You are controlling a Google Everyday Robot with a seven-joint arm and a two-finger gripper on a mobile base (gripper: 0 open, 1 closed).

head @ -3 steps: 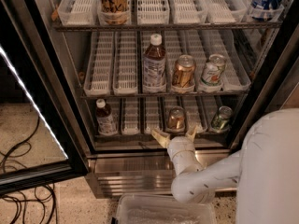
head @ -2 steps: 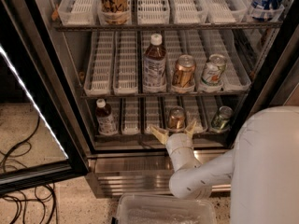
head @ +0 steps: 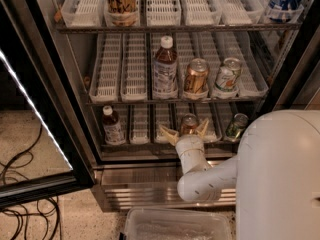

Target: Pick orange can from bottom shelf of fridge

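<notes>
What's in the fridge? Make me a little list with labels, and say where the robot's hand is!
fridge: door open, three shelves in view
bottom shelf: small dark bottle, orange can, green-and-silver can
middle shelf: tall bottle, copper can, white can
gripper: at the front of the bottom shelf, open, one finger on each side of the orange can
orange can state: upright in its tray, not lifted yet
</notes>
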